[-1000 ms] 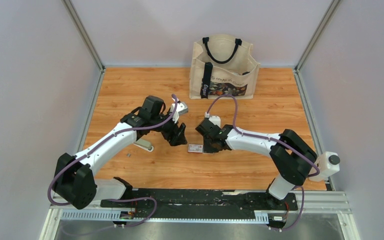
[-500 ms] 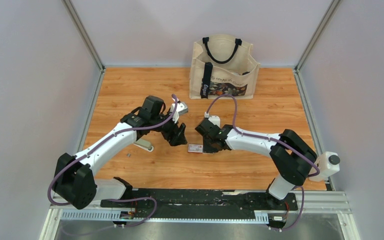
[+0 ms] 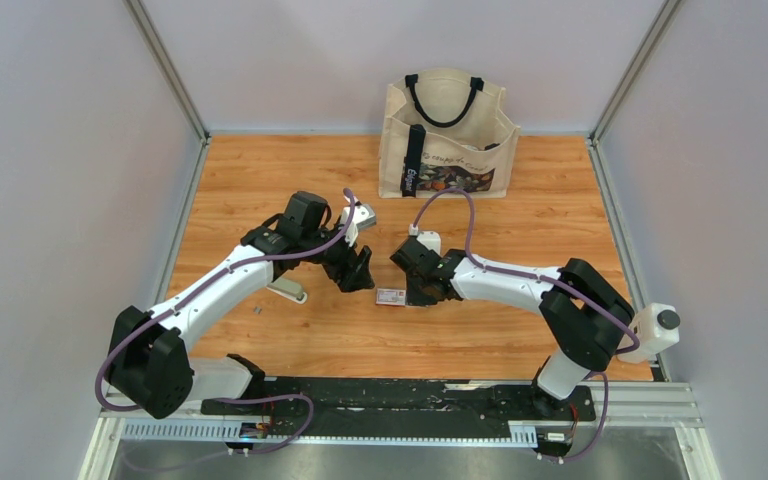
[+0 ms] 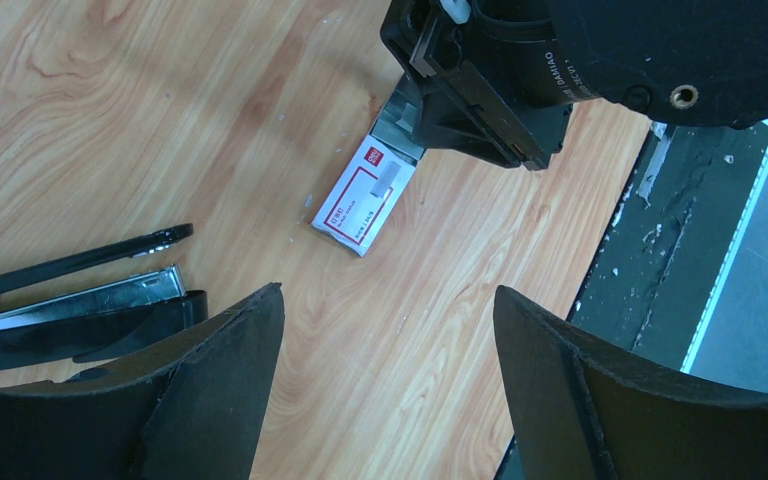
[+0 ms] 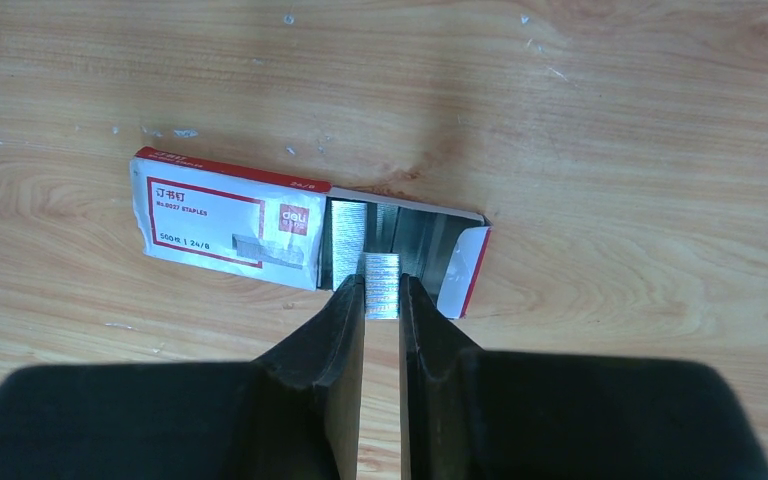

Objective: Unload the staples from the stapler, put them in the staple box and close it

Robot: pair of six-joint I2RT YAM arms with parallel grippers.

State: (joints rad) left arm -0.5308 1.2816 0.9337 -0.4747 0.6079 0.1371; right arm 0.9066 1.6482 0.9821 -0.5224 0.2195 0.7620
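Nothing has moved since a second ago; both arms and every object sit where they were.

Top view: a wooden table (image 3: 560, 200) with a bag (image 3: 447, 135) standing at its far edge. The left gripper (image 3: 358, 272) and right gripper (image 3: 422, 290) face each other near the middle of the table, close but apart. A small box (image 3: 391, 296) lies flat just beside the right gripper. The stapler (image 3: 288, 290) lies partly under the left arm, well apart from the box.

Left wrist view: the left gripper (image 4: 388, 300) has its fingers spread wide with nothing between them, above bare wood. The stapler (image 4: 90, 300) lies at the left edge, hinged open, its metal channel showing. The red-and-white box (image 4: 360, 197) lies further off, with the right gripper (image 4: 430, 110) at its far end.

Right wrist view: the right gripper (image 5: 381, 290) has its fingers nearly together, pinching a short silvery strip of staples (image 5: 380, 265). The strip sits at the open end of the box (image 5: 225, 225), where more silvery rows show inside. Whether the strip touches them cannot be told.
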